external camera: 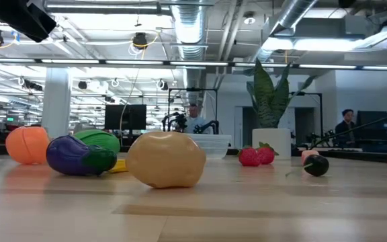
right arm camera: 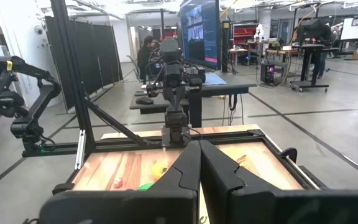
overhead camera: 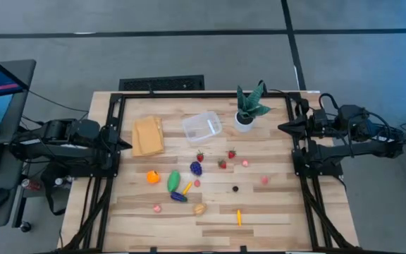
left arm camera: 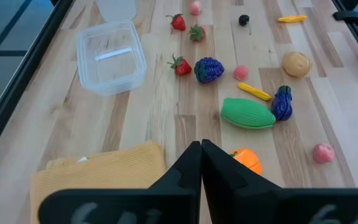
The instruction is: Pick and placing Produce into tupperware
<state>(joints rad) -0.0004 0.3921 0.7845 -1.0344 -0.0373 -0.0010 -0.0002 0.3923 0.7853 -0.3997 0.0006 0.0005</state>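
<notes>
Both arms are dark, nearly black, built of blocky housings joined by slimmer links, and each sits on a black metal frame at its side of the table. Black cables loop around the right arm's far joints. The left gripper [left arm camera: 201, 163] and the right gripper [right arm camera: 199, 163] each end in two matte black, wedge-shaped fingers tapering to a narrow tip, rising from a broad dark base.

Grey floor [overhead camera: 189, 56] crossed by dark lines surrounds the wooden table [overhead camera: 259, 212], while ducts and strip lights [external camera: 200, 40] run overhead and a monitor [right arm camera: 199, 34] glows beside black partition screens [right arm camera: 92, 50].
</notes>
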